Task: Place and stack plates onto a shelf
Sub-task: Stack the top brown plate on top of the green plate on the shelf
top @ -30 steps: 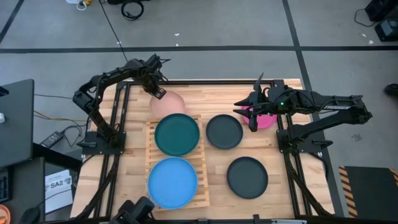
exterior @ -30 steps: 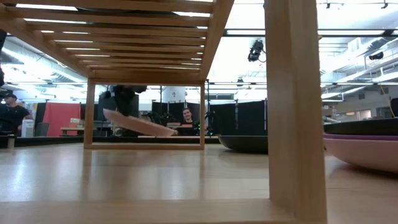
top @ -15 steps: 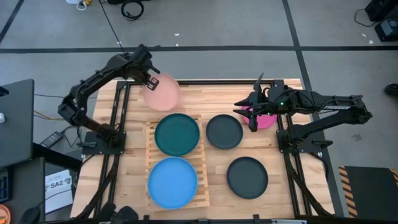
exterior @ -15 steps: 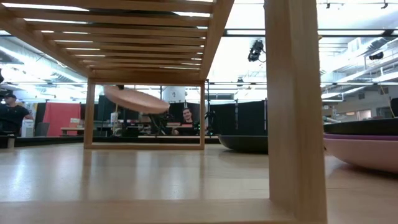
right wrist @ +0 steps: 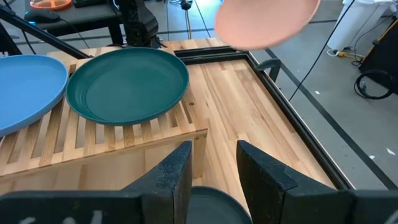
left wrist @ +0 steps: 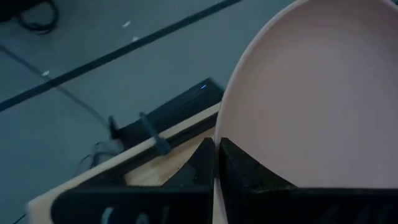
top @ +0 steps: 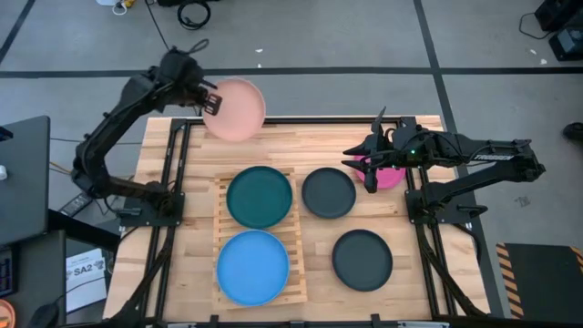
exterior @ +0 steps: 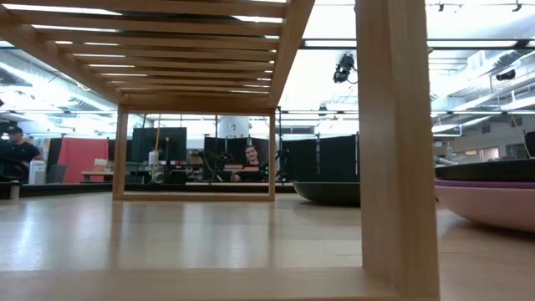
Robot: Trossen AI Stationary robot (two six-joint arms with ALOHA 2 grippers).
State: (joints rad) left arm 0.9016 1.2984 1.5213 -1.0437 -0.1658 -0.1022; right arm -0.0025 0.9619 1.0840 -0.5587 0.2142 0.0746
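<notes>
We see the left gripper (top: 208, 96), clamped on the round salmon-pink matte plate (top: 235, 108), lift it clear of the table (top: 310, 146), ready for the slatted wooden shelf (top: 223, 219), while the right gripper (top: 371, 176) waits part-open, holding nothing.

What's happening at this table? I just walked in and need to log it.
The left claw holds a salmon pink plate in the air above the table's far edge. A teal plate and a blue plate lie on the slatted shelf. The right claw waits by the magenta plate.
</notes>
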